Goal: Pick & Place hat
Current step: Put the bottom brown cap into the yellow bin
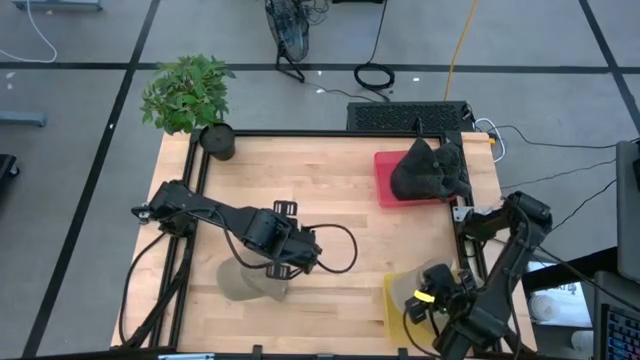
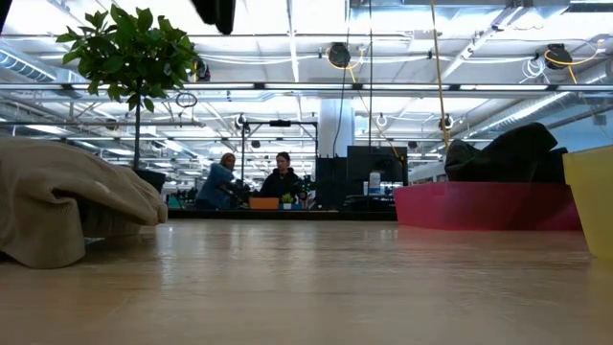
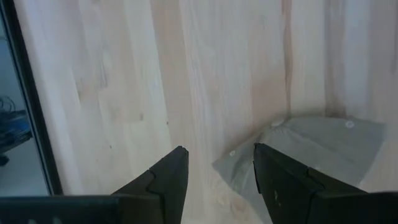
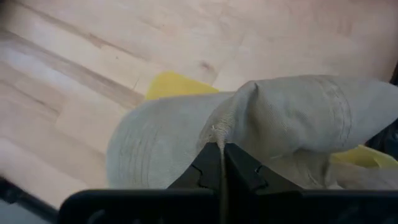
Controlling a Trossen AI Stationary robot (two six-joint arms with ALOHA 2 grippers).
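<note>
The right tool (image 4: 221,149) is clamped on a fold of a beige hat (image 4: 273,124), its two fingers pressed together with the fabric between them. This hat hangs above the yellow bin (image 1: 400,300) at the near right corner of the desk (image 1: 340,180); in the right wrist view the bin's yellow wall (image 4: 177,84) shows behind the hat's brim.

The left tool (image 3: 217,174) stands with its fingers apart, holding nothing, directly over the edge of a second beige hat (image 1: 245,280). That hat lies flat on the desk near the front left, and in the left wrist view its crown shows beside and under the right finger.

A red bin (image 1: 395,180) stands at the far right of the desk and carries a pile of dark hats (image 1: 430,168). A potted plant (image 1: 190,95) stands at the far left corner. In the low view, two people (image 2: 254,182) sit well behind the desk
</note>
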